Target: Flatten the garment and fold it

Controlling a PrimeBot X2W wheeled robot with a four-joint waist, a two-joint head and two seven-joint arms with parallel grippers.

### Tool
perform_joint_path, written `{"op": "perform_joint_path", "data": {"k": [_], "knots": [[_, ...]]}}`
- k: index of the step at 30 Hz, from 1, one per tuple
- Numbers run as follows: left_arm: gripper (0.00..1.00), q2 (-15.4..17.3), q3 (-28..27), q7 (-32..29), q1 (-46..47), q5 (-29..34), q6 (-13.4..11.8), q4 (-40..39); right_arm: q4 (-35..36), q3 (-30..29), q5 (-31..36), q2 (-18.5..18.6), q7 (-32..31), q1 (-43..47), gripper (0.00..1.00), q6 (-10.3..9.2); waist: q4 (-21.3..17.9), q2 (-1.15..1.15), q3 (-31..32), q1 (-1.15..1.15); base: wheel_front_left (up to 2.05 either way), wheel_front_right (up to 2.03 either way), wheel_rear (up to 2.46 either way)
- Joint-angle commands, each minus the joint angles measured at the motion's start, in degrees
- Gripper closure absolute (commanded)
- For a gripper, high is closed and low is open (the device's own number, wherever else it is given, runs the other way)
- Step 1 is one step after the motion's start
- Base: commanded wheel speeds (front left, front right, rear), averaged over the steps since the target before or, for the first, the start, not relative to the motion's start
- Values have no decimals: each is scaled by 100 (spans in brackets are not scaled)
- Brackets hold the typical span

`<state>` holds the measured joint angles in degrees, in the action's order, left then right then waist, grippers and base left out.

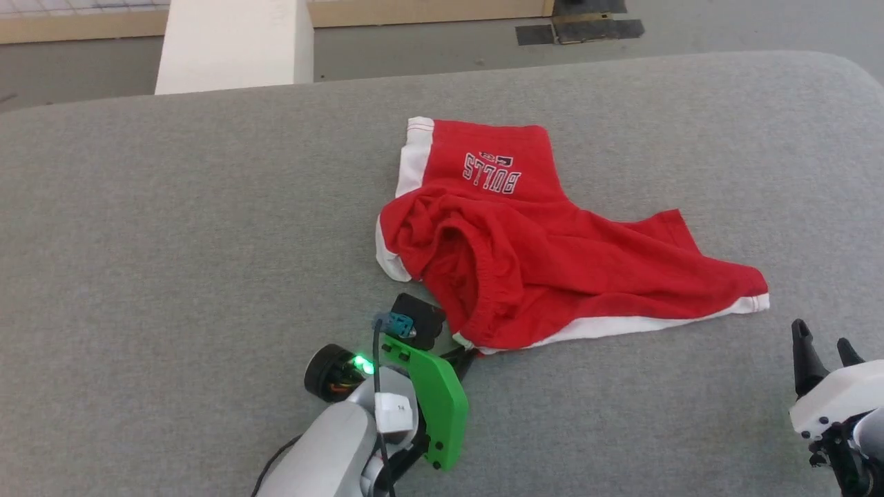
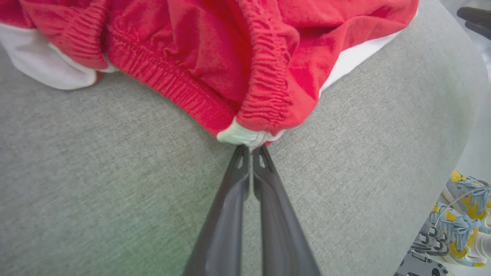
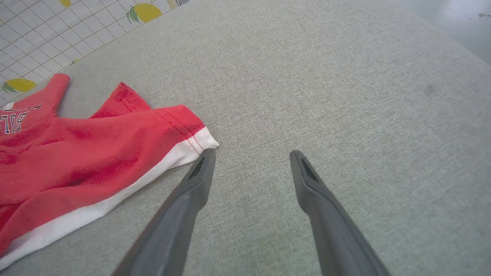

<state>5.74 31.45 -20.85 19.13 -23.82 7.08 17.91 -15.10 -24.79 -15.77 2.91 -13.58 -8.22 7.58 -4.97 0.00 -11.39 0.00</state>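
I see the garment (image 1: 545, 241), red shorts with white trim, lying rumpled near the middle of a grey fabric-covered table (image 1: 207, 241). One leg points away from me and the other stretches to my right. The gathered waistband is nearest me.

My left gripper (image 1: 464, 355) is at the near edge of the cloth. Its two dark fingers are pressed together, pinching a white-trimmed corner next to the waistband. My right gripper (image 1: 822, 338) is at the lower right, spread open over bare table and apart from the garment's right tip.

The head view shows upside-down "BULLS" lettering (image 1: 492, 172) on the far leg.

The left wrist view shows the pinch close up: the left gripper (image 2: 251, 147) has its tips at the white corner, with the garment (image 2: 215, 57) bunched beyond. It also shows grey-and-yellow sneakers (image 2: 464, 214) past the table edge.

The right wrist view shows the right gripper (image 3: 252, 155) with one fingertip just beside the white hem of the garment (image 3: 96, 153). Lemon-printed tiles (image 3: 23, 38) lie beyond.
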Motion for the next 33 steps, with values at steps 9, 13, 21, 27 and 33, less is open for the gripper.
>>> {"op": "perform_joint_path", "data": {"k": [9,13,21,27,33], "knots": [[100,27,-230,381,-76,-406,-108,-266,93,283,520,-3,-621,-235,0,-9,242,0,30,0,0,0,0],[100,77,-314,389,-253,-521,-173,-452,10,296,966,-3,-1005,-413,0,-9,326,0,-51,0,0,0,0],[100,82,-258,351,-359,-604,-179,-592,-417,335,1534,-3,-1409,-742,0,-9,461,0,-157,0,0,0,0],[100,78,-220,385,-372,-642,-182,-578,-617,477,1432,-3,-1522,-806,100,-9,522,0,-102,0,0,0,0],[100,-25,-498,692,-404,-1017,-188,-733,-176,672,861,-3,-1515,-862,100,-9,501,0,60,0,0,0,0]]}}
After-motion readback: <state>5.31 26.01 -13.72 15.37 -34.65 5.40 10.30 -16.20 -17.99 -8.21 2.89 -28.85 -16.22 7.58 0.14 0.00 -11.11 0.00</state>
